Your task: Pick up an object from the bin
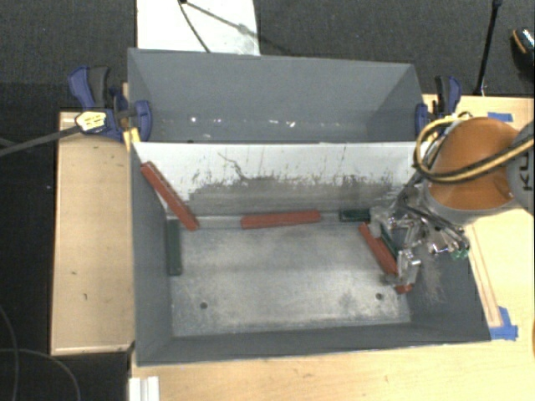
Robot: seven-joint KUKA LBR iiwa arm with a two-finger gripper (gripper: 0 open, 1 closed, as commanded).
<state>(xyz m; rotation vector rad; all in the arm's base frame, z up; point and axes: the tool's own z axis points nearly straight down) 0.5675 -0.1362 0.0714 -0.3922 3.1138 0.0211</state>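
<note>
Gripper (406,272) is low in the grey metal bin (276,307), hard against the right wall and nearer the front right corner than the back. Metal wrist hardware crowds the tip, so I can't tell if it is released or clenched.

Nearest thing: a red flat stick (376,245) lying diagonally on the floor by the right wall, with its far end toward the back wall and its near end running under the gripper. That near end is hidden by the gripper body. A small reddish bit (404,288) shows just past the tip toward the front edge. It could be the stick's end or a separate piece; can't tell. Contact with the stick isn't resolvable.

The orange wrist cover (468,174) and looped cables (428,144) sit over the right rim and hide part of the right wall.

Room: almost none between gripper and right wall. Open bare floor runs left of it through the middle and along the front edge.

Farther out:
- A short dark green piece (354,215) lies at the foot of the back wall, near the red stick's far end.
- A second red stick (281,219) lies flat along the back wall, about mid-length.
- A third red stick (169,195) is tilted in the back left corner.
- A dark grey-green bar (173,247) lies along the left wall, just below that stick.
</note>
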